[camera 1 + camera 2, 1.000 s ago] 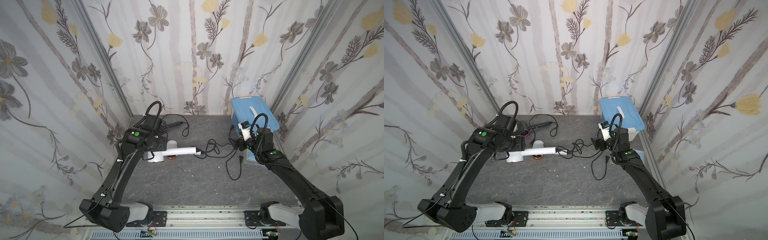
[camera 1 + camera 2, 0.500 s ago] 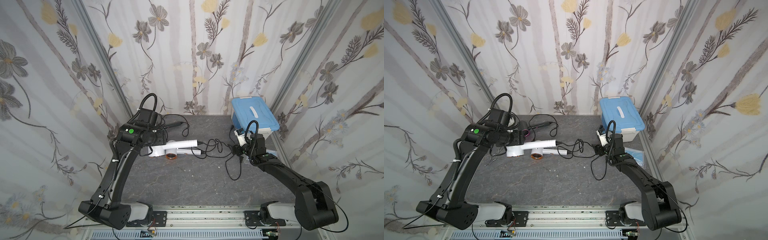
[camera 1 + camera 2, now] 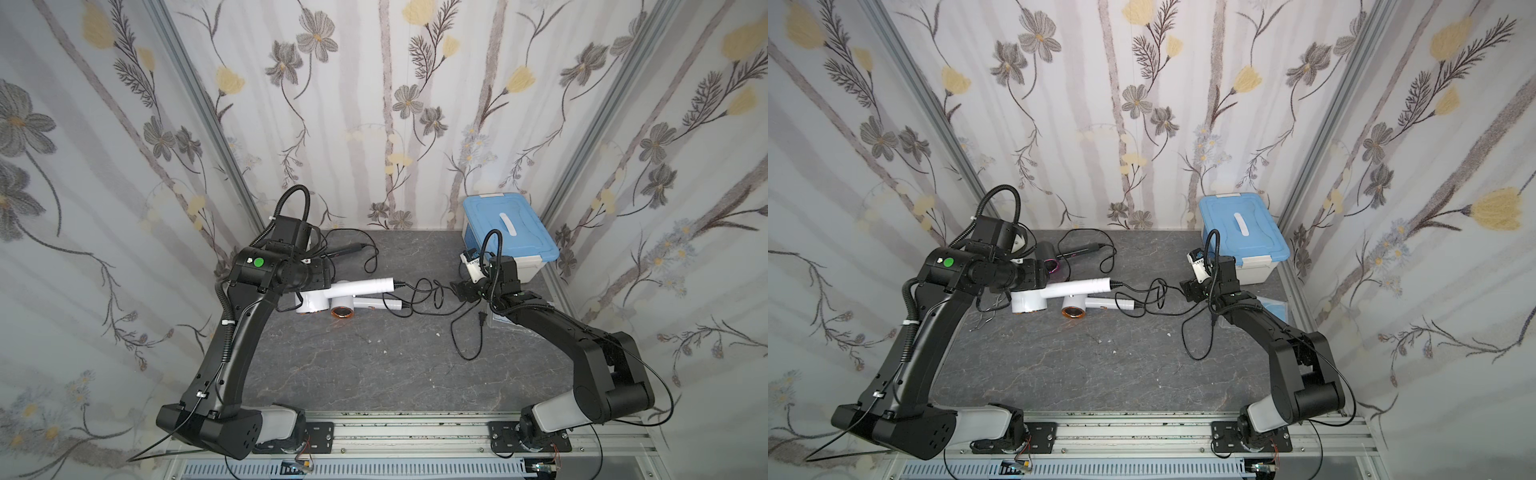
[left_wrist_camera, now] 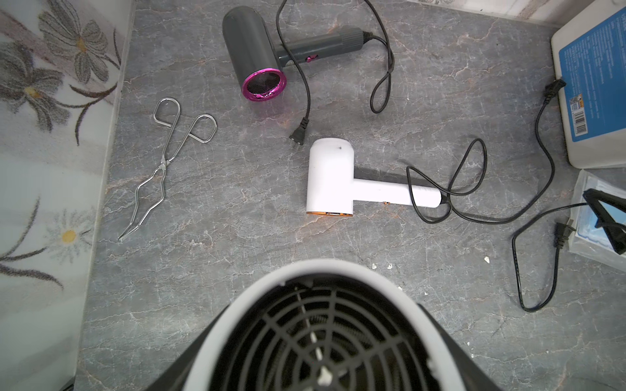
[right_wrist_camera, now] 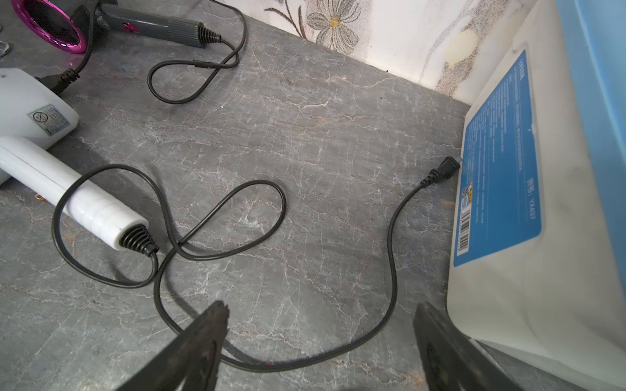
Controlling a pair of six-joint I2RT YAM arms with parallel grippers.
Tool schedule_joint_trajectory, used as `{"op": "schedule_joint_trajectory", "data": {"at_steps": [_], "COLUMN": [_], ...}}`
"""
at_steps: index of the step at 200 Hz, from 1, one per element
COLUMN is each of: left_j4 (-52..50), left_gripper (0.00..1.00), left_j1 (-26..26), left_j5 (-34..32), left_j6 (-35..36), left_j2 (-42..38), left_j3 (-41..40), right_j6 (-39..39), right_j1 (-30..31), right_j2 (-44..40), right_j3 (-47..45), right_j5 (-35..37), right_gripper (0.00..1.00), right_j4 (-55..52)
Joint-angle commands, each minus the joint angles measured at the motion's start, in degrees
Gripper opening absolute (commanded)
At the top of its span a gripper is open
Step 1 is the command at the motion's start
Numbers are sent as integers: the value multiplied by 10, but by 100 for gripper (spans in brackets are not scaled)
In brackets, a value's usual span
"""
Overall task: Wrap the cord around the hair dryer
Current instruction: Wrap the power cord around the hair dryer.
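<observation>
My left gripper (image 4: 321, 338) is shut on a white hair dryer (image 3: 316, 300), which it holds above the table with the handle (image 3: 1075, 286) pointing right. The dryer's rear grille fills the bottom middle of the left wrist view. Its black cord (image 3: 468, 356) trails right in loops on the table and ends in a plug (image 4: 564, 233). My right gripper (image 5: 321, 325) is open, low over the table beside the box. A cord (image 5: 271, 367) lies on the table between its fingers (image 5: 206, 338). That cord runs to a plug (image 5: 443, 171) at the box, and nothing is gripped.
A second white dryer (image 4: 330, 179) with an orange nozzle ring lies under the held one. A grey and pink dryer (image 4: 254, 57) lies at the back left and metal tongs (image 4: 166, 162) near the left wall. A blue-lidded box (image 3: 509, 232) and a plastic packet (image 3: 1273, 309) are at the right.
My right arm has come down and stretched out low over the cords. My left arm has swung and carried the white dryer slightly back. The right jaws stayed wide.
</observation>
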Motion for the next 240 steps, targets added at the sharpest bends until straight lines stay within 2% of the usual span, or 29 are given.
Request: {"op": "schedule_joint_trajectory", "data": {"at_steps": [1, 37, 81, 133, 141, 166, 197, 219, 231, 240], "left_j4": [11, 16, 21, 23, 22, 23, 18, 17, 17, 19], "left_gripper": [0, 0, 0, 0, 0, 0, 0, 0, 0, 0], "left_j1": [7, 15, 21, 21, 21, 23, 26, 29, 30, 32], "left_j5": [-18, -30, -27, -11, -10, 6, 12, 17, 17, 17], "left_j6": [7, 13, 20, 29, 30, 33, 37, 39, 37, 37], "left_j2": [9, 37, 56, 56, 54, 49, 42, 41, 42, 43], "left_j3": [7, 7, 25, 32, 32, 30, 35, 33, 32, 31], "right_j6": [22, 45, 40, 16, 11, -16, -35, -35, -34, -33], "right_j1": [-3, 1, 57, 66, 67, 63, 54, 43, 39, 36], "right_j2": [-43, -90, -46, -19, 4, 36, 83, 88, 82, 75], "right_j3": [-7, -9, -14, -41, -39, -29, -3, -5, -12, -22], "right_j5": [71, 139, 251, 257, 256, 218, 194, 174, 161, 158], "right_gripper": [87, 86, 84, 88, 88, 89, 87, 76, 65, 51], "right_j4": [-20, -88, -139, -49, -31, 19, 30, 44, 50, 60]}}
